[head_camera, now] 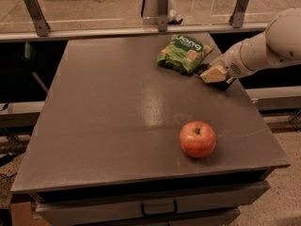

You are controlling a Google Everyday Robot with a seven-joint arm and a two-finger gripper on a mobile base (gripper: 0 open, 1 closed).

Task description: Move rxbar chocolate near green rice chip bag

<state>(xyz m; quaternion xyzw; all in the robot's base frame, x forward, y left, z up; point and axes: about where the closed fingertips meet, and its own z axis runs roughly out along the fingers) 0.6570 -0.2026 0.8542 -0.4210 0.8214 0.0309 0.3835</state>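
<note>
The green rice chip bag (184,53) lies at the table's far right, green with white lettering and orange-pink rounds. My gripper (214,74) is low over the table just right of the bag, at the end of the white arm (263,46) that reaches in from the right. The rxbar chocolate (202,69) shows only as a small dark sliver at the gripper's tip, right beside the bag's near right corner, and as a dark end sticking out below the gripper. The gripper hides the rest of it.
A red apple (197,139) sits on the grey table (117,117) near the front right. A rail with metal posts (160,8) runs along the table's far edge. A drawer handle (158,208) is below the front edge.
</note>
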